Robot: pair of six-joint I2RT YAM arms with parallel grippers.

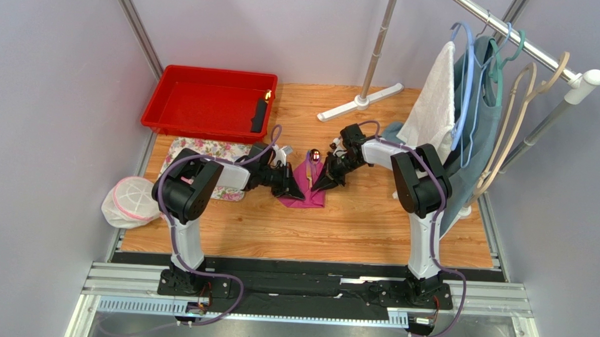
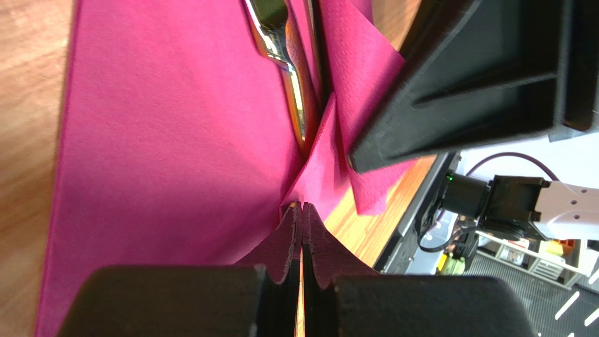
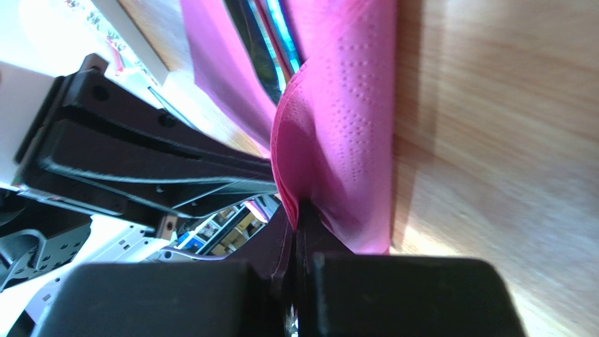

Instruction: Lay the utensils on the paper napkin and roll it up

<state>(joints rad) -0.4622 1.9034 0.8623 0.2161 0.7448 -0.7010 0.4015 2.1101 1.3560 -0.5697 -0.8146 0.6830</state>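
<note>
The magenta paper napkin lies mid-table between both grippers, its sides lifted. The utensils lie along its middle, a shiny spoon head sticking out at the far end. The left wrist view shows a metallic handle in the napkin crease. The utensils look dark with coloured glints in the right wrist view. My left gripper is shut, with a napkin fold meeting its tips. My right gripper is shut on the napkin's raised right edge. The two grippers almost face each other.
A red tray holding a black object stands at the back left. A floral cloth lies under my left arm, and a white mesh bag sits off the table's left edge. A clothes rack with hangers and a towel fills the right.
</note>
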